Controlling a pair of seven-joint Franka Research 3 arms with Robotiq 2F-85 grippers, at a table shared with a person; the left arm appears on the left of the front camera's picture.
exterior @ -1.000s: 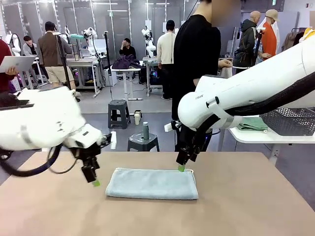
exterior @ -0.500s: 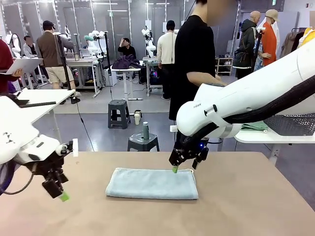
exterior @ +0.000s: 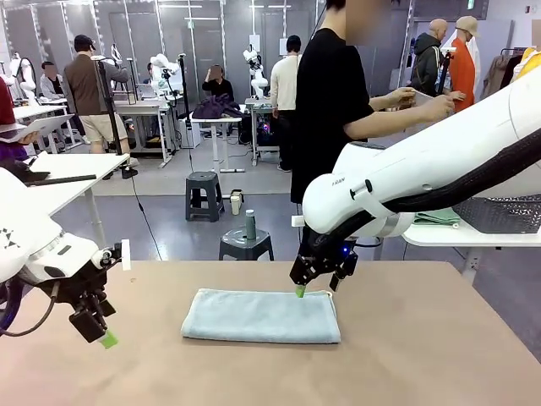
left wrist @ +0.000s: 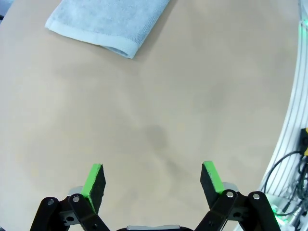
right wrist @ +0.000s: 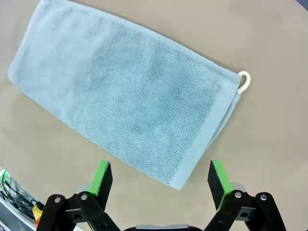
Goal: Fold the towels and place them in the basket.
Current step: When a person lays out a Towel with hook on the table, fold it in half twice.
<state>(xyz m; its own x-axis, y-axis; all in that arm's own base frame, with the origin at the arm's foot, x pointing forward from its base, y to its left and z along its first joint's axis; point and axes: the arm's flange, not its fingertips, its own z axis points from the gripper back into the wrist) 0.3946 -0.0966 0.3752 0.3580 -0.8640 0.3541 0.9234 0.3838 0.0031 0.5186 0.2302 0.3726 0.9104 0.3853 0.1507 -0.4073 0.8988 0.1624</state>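
Left gripper (exterior: 97, 331): seen low over the left end of the light brown tabletop (exterior: 423, 355), well apart from the cloth. In the left wrist view (left wrist: 154, 175) its jaws are spread wide with only bare surface between them; nothing is held.

Pale grey-blue terry towel (exterior: 262, 315): laid flat as a folded rectangle at the middle of the tabletop. Two corners are seen in the left wrist view (left wrist: 106, 21). A small white loop tag (right wrist: 244, 82) is noted at a corner in the right wrist view (right wrist: 125, 96).

Right gripper (exterior: 318, 288): positioned just above the towel's far right edge. Its jaws are fully parted (right wrist: 159, 175); nothing is gripped.

Mint green towel (exterior: 437, 216): found folded on a white side table (exterior: 439, 235) at right.

Dark grey lattice plastic basket (exterior: 499, 211): standing on that side table, just beside the mint green towel.
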